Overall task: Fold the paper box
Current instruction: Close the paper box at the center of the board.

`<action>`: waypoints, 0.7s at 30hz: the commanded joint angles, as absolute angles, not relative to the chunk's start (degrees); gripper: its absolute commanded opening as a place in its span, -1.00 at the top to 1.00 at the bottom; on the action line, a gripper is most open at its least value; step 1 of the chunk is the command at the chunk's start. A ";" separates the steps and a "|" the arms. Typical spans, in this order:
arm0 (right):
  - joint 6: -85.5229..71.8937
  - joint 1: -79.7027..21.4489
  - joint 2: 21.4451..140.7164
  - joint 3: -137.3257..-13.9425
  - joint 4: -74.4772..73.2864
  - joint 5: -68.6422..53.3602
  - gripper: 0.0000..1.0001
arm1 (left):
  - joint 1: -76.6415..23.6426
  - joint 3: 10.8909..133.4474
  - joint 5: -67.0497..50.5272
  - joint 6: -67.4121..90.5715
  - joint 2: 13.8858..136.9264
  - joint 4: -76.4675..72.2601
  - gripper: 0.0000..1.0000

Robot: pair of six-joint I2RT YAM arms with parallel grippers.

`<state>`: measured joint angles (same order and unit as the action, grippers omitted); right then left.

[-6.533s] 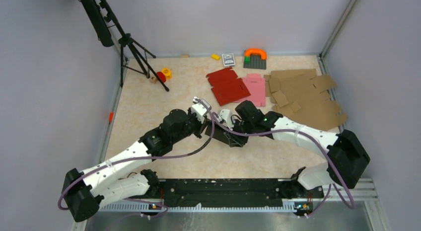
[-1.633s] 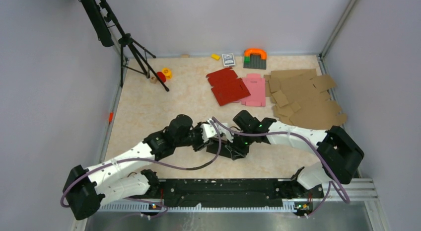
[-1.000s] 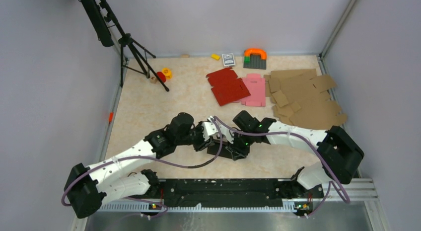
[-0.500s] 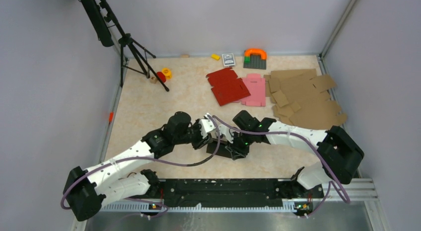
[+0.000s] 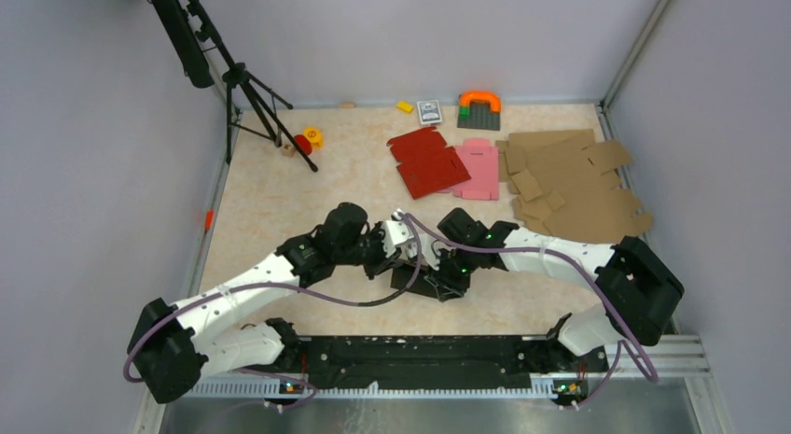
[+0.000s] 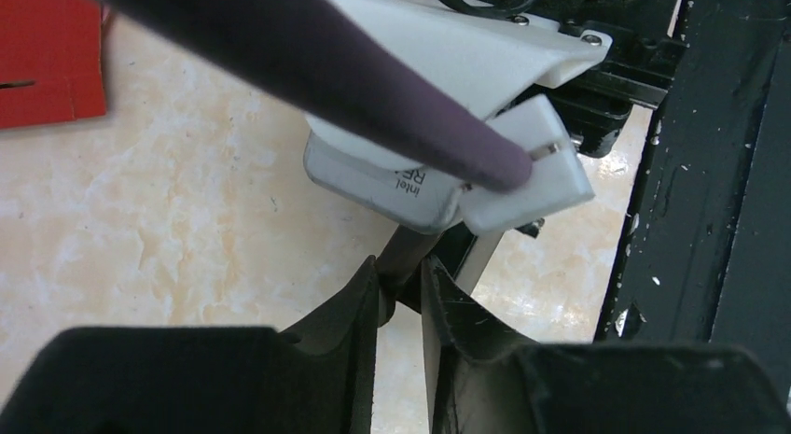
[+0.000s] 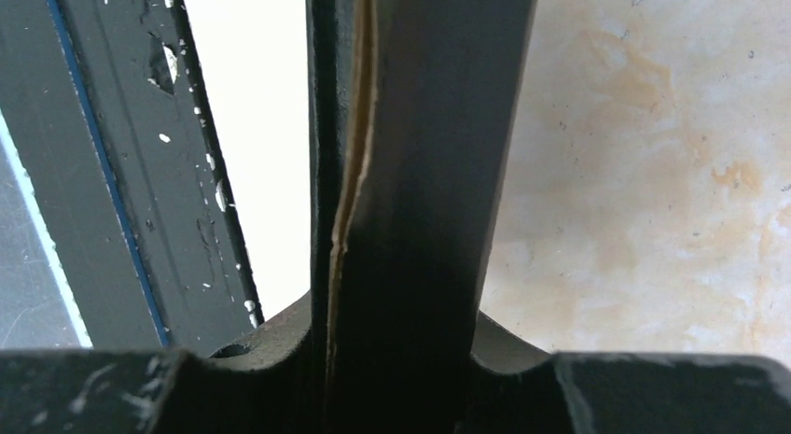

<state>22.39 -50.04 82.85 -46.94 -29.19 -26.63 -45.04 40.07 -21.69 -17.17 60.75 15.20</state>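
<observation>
Only the right clamped on the paper box (image 5: 418, 281), the left still closing, left gripper (image 6: 401, 271) at ten o'clock, right gripper (image 7: 401, 327) at two o'clock, opposing pulls could tear it.

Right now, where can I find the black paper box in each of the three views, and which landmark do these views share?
Top external: the paper box is just below centre, between the two wrists.
Left wrist: the paper box shows as a thin dark strip, low centre, between the left gripper's still-open fingers.
Right wrist: the paper box stands edge-on down the middle, clamped in the right gripper.
Shared landmark: the marbled beige tabletop.
</observation>
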 commanded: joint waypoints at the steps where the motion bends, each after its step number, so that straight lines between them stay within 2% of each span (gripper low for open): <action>1: 24.66 -51.23 80.86 -49.30 -27.62 -29.10 0.88 | -44.65 43.80 -17.39 -17.36 63.44 16.40 0.70; 6: 24.78 -51.21 81.18 -48.92 -27.70 -29.27 0.86 | -44.65 43.21 -15.46 -14.40 61.05 12.99 1.00; 14: 21.88 -51.15 81.86 -48.62 -23.60 -23.75 0.82 | -44.65 42.71 -16.78 -10.47 61.49 12.08 1.00; 21: 21.84 -51.20 81.57 -48.54 -22.70 -24.20 0.83 | -44.65 39.97 -9.19 -5.73 61.56 9.97 0.77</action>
